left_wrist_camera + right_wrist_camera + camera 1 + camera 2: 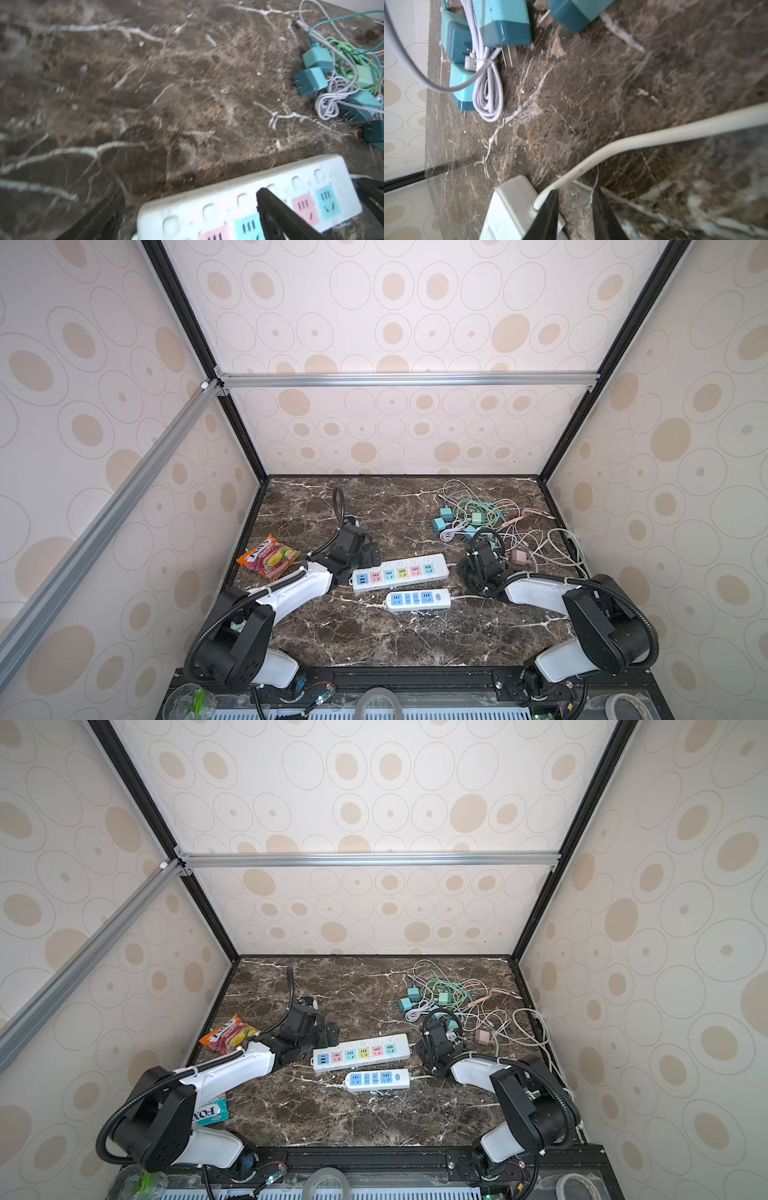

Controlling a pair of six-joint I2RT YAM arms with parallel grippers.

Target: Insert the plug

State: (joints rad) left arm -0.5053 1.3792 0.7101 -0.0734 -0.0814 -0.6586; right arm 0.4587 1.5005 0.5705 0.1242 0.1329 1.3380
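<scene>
A long white power strip [401, 572] [361, 1052] with coloured sockets lies mid-table, and a shorter strip [417, 599] with blue sockets lies in front of it. Several teal plugs [446, 513] [412, 994] [310, 81] [506, 27] and a pinkish plug [518, 558] lie in a cable tangle at the back right. My left gripper [370, 549] [190, 195] is wide open over the long strip's left end [228, 199]. My right gripper [464, 572] [575, 191] stands narrowly open beside a strip's cord end [508, 207], with only marble between its fingers. No plug is held.
A snack packet [268, 556] lies at the left edge and a teal candy box [210, 1112] shows under the left arm. Loose cables [490, 514] spread over the back right. A white cord [654, 137] runs off from the strip end. Walls close in three sides.
</scene>
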